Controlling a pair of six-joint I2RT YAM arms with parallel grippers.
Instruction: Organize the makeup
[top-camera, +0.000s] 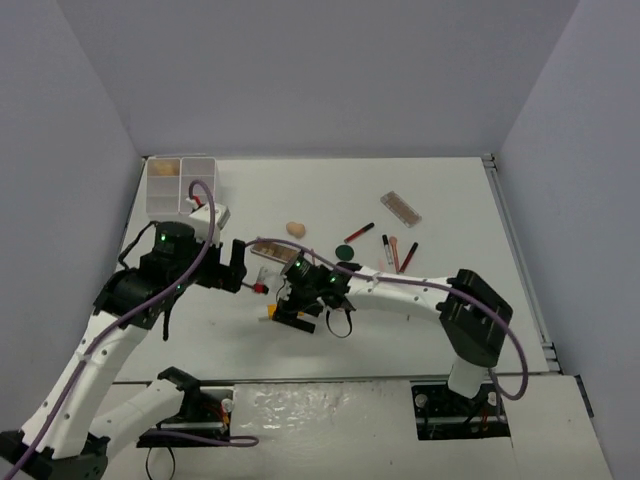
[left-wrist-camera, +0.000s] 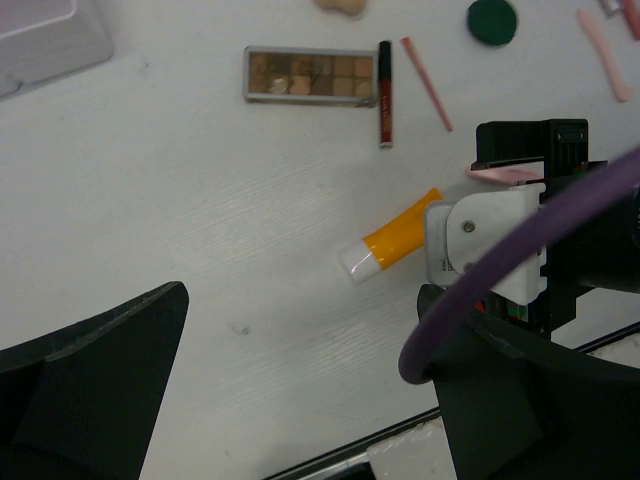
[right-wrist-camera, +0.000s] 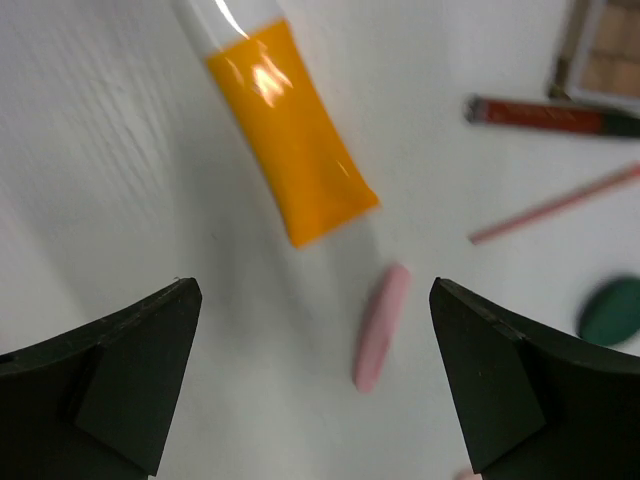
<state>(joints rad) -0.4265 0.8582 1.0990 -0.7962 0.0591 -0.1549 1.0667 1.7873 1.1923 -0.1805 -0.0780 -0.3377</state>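
Below the right gripper (right-wrist-camera: 312, 290), jaws spread wide and empty, the orange tube (right-wrist-camera: 290, 150) lies flat on the table (right-wrist-camera: 110, 140). A pink stick (right-wrist-camera: 381, 325), too blurred to identify, lies near its crimped end. Left gripper (left-wrist-camera: 305, 300) is also released, holding nothing.

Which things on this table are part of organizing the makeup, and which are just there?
Part of the job: orange tube, brown palette, second palette, dark-red stick, pink pencil, pink stick, green compact, beige sponge, white divided box.
Just there: table.
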